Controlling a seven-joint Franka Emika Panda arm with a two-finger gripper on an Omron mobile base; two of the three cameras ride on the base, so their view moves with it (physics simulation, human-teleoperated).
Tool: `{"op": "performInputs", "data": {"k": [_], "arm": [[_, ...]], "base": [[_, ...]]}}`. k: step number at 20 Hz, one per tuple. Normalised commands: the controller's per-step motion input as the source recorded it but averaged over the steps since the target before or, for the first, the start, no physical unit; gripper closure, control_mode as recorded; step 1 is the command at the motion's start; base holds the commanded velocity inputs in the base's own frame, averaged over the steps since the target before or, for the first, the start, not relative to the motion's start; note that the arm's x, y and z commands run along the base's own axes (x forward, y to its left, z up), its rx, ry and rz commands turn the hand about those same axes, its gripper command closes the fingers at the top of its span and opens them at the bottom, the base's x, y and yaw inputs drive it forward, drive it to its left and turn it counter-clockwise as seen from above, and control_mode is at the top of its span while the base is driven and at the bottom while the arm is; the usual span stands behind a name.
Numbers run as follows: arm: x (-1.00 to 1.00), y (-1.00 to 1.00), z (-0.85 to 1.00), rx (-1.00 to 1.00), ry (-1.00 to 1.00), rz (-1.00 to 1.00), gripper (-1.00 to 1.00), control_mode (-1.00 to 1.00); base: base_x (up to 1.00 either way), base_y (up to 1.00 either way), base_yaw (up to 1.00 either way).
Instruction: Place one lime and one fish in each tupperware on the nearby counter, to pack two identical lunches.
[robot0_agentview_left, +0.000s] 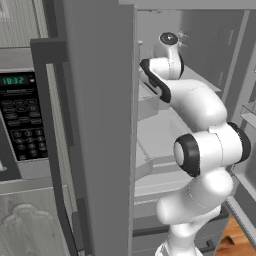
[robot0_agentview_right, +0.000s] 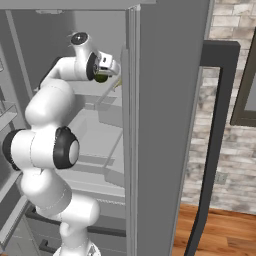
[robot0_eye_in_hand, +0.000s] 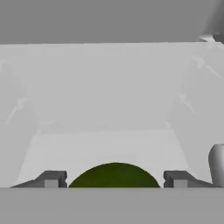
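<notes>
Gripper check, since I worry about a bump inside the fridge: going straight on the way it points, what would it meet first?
The lime, lying between the fingertips of the gripper. Beyond it looks like bare shelf, though depth is unclear.

- Left base view: behind the arm (robot0_agentview_left: 200, 150) on its left, facing forward into the open fridge (robot0_agentview_left: 165, 125). The open fridge door (robot0_agentview_left: 100, 125) stands close, edge-on, covering the frame's middle; the microwave panel (robot0_agentview_left: 20, 120) sits at far left.
- Right base view: behind the arm on its right, same heading. The other door (robot0_agentview_right: 165, 125) is close; a brick wall (robot0_agentview_right: 220, 125) and wood floor (robot0_agentview_right: 220, 230) lie to the right.
- Shared by these 2 views: the arm and the fridge shelves (robot0_agentview_right: 100, 115), seen from opposite sides.
- Hand view: looks along the claw (robot0_eye_in_hand: 114, 179), tilted steeply down, very near a shelf; a lime (robot0_eye_in_hand: 114, 176) sits between the fingertips (robot0_eye_in_hand: 51, 179).
</notes>
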Motion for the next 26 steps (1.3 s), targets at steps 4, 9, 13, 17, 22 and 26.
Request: {"op": "performInputs", "data": {"k": [4,9,13,17,22,26], "arm": [[-0.03,0.0,-0.11,-0.06,-0.01,0.0,1.0,-1.0],[-0.89,0.0,0.24,0.0,-0.29,0.0,1.0,-1.0],[-1.0,0.0,0.39,0.0,-0.37,0.0,1.0,-1.0],[-1.0,0.0,0.32,0.09,-0.16,0.0,1.0,-1.0],[-1.0,0.0,-0.23,0.16,0.05,0.0,1.0,-1.0],[-1.0,0.0,-0.76,0.11,0.2,0.0,1.0,-1.0]], "base": [[0.0,0.0,0.0],[0.0,0.0,0.0],[0.0,0.0,0.0],[0.0,0.0,0.0],[0.0,0.0,0.0],[0.0,0.0,0.0]]}}
